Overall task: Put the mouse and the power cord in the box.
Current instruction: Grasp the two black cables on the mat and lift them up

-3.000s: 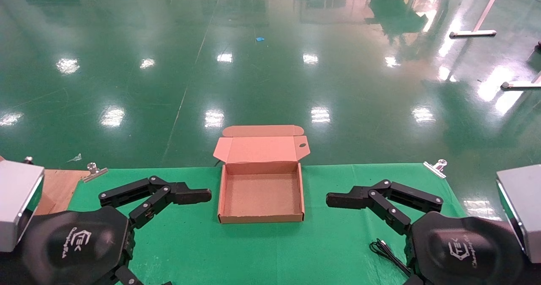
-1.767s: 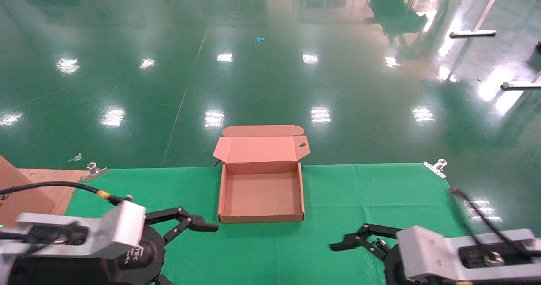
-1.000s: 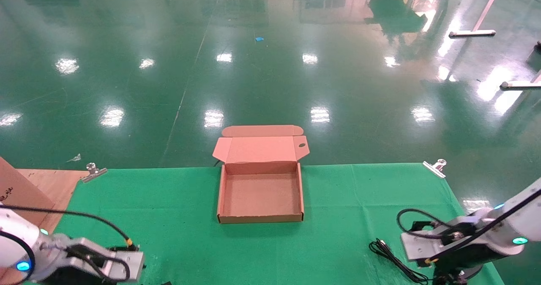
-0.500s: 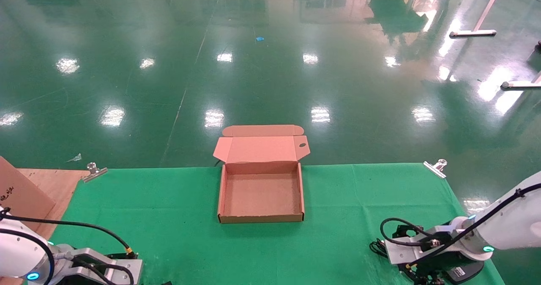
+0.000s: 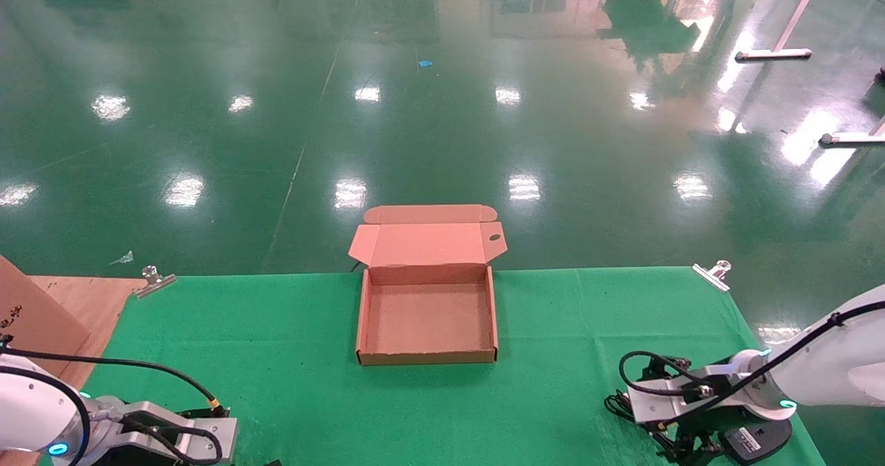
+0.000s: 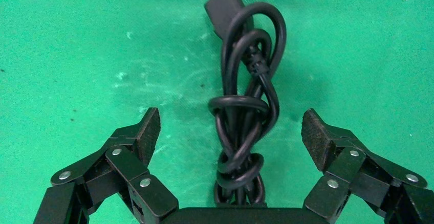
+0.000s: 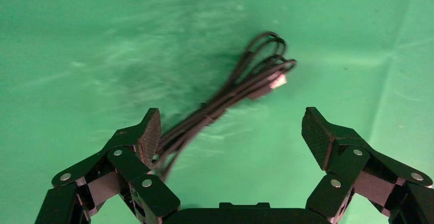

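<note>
Hovering over its target near the bench's left front corner, the left claw (image 6: 230, 132) has its pads spread wide on either side of the power cord (image 6: 245, 111), which lies bunched and knotted on the green cloth (image 6: 77, 40) between them. The right claw (image 7: 230, 132), low at the right front corner, is likewise spread, with the thin cable (image 7: 225, 101) of the mouse (image 5: 753, 442) running under one pad. The mouse itself is out of sight. The box (image 5: 427, 317) sits open and empty at the middle of the far edge, well apart from both. To grasp the cord well, I would lower the left claw straight down and close across the tight knotted middle, where the loops are bound together, so no strand slips free and dangles. For the mouse, the claw should shift onto the body itself. No brand is legible here.
</note>
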Controlling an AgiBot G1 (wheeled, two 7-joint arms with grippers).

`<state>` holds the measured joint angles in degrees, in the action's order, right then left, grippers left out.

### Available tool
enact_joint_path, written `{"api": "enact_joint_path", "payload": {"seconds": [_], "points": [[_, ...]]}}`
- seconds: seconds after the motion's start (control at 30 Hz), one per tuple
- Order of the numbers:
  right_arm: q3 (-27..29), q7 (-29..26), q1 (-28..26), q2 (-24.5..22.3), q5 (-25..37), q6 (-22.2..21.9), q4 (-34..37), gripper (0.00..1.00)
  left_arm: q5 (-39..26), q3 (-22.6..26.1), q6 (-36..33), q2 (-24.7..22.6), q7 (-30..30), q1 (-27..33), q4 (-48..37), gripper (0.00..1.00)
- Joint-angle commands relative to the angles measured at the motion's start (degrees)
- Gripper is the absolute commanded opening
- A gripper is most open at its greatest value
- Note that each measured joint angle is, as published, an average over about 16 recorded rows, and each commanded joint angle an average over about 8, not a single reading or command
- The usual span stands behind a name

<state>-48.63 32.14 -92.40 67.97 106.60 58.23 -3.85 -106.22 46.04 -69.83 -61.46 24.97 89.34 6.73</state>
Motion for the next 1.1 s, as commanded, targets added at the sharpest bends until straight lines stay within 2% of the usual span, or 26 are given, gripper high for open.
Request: {"api": "enact_joint_path", "payload": {"seconds": [0.03, 0.13, 0.17, 0.2, 0.27, 0.37, 0.43, 0.47, 0.53, 1.1], "points": [[0.1, 0.28, 0.11, 0.35, -0.1, -1.4, 0.67, 1.0, 0.24, -0.17, 0.15, -0.15, 0.54, 0.26, -0.7, 1.0], [0.33, 0.41, 0.4, 0.49, -0.38, -3.25, 1.27, 0.98, 0.47, -0.33, 0.28, -0.25, 1.1, 0.51, -1.58, 0.96], [0.41, 0.45, 0.47, 0.5, -0.49, -3.65, 1.44, 0.98, 0.51, -0.36, 0.31, -0.29, 1.27, 0.58, -1.84, 0.89], [0.49, 0.5, 0.54, 0.48, -0.6, -3.92, 1.61, 0.91, 0.56, -0.39, 0.32, -0.35, 1.44, 0.63, -2.09, 0.81], [0.6, 0.67, 0.64, 0.42, -0.77, -4.11, 1.92, 0.75, 0.59, -0.41, 0.31, -0.47, 1.81, 0.74, -2.52, 0.58], [0.77, 0.96, 0.74, 0.25, -1.02, -3.79, 2.33, 0.39, 0.72, -0.5, 0.19, -0.63, 2.31, 0.85, -3.12, 0.21], [0.89, 1.17, 0.78, 0.1, -1.19, -3.42, 2.55, 0.15, 0.88, -0.6, 0.02, -0.68, 2.65, 0.9, -3.48, 0.06], [0.94, 1.26, 0.78, 0.02, -1.27, -3.23, 2.64, 0.08, 0.97, -0.66, -0.09, -0.68, 2.83, 0.92, -3.64, 0.02], [1.06, 1.45, 0.77, -0.13, -1.44, -2.85, 2.8, 0.0, 1.22, -0.83, -0.39, -0.62, 3.16, 0.99, -3.97, 0.0], [1.52, 2.41, 0.23, -0.66, -2.11, 0.51, 3.54, 0.0, 1.83, -1.24, -1.31, -0.2, 4.37, 1.83, -5.7, 0.0]]}}
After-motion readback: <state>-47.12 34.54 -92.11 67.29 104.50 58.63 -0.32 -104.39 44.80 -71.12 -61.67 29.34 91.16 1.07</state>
